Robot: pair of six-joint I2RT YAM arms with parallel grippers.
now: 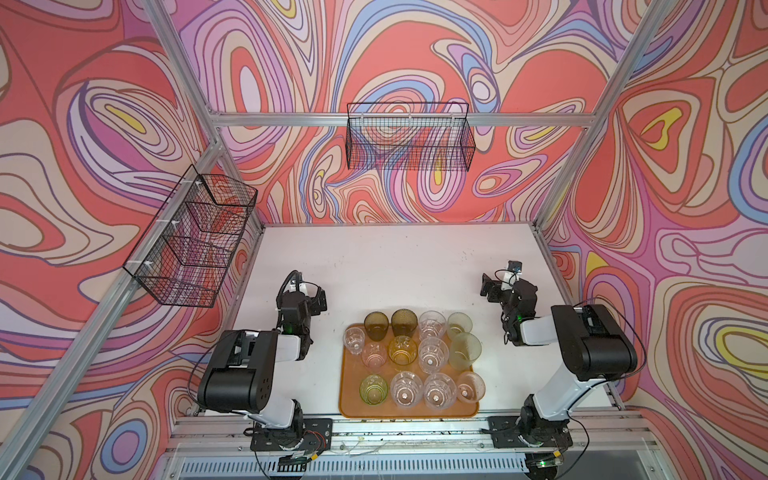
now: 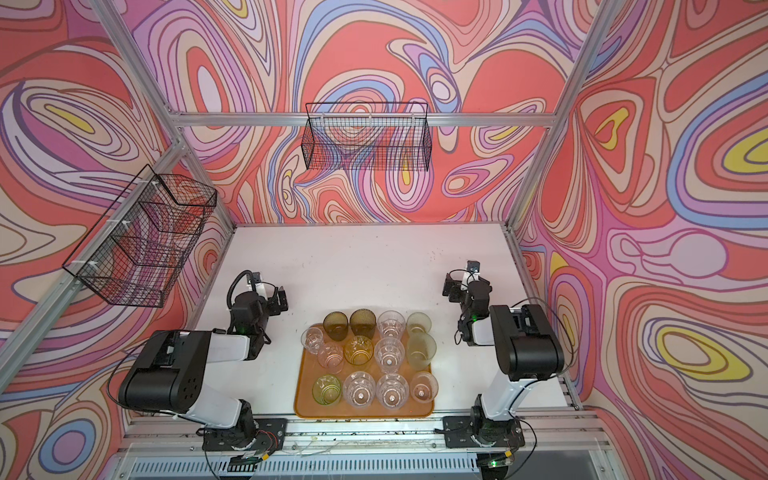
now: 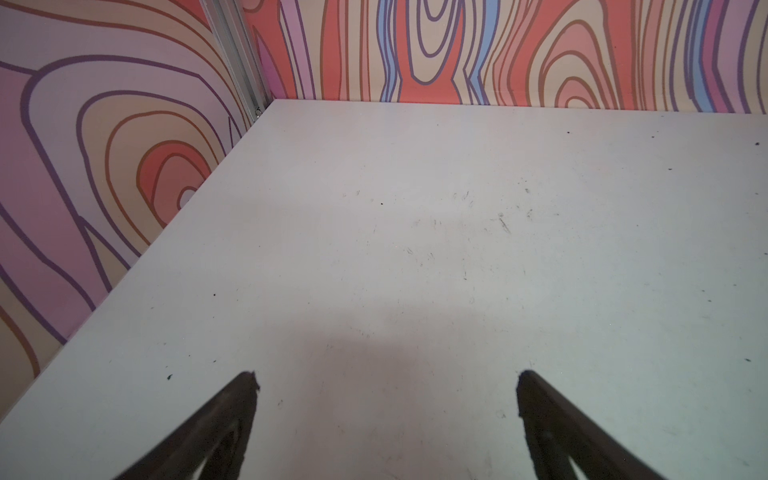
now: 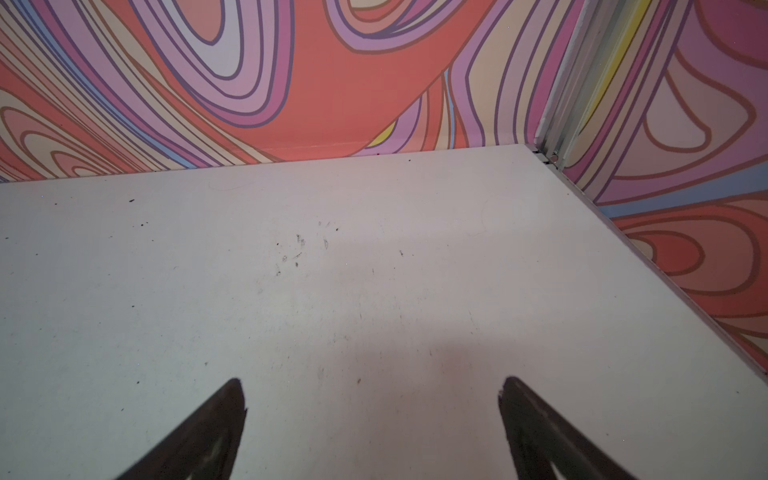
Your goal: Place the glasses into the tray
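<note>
The orange-brown tray lies at the table's near edge between the two arms. Several glasses stand upright on it in rows. Two dark olive ones and a clear one line its far edge, with an amber one in the middle. A bright green one is near left and a pale green one is at the right rim. My left gripper is open over bare table, left of the tray and further back. My right gripper is open too, back right of the tray. Neither holds anything.
A black wire basket hangs on the back wall and another on the left wall. Patterned walls and metal frame posts close in the white table on three sides. Both wrist views show only bare tabletop and wall.
</note>
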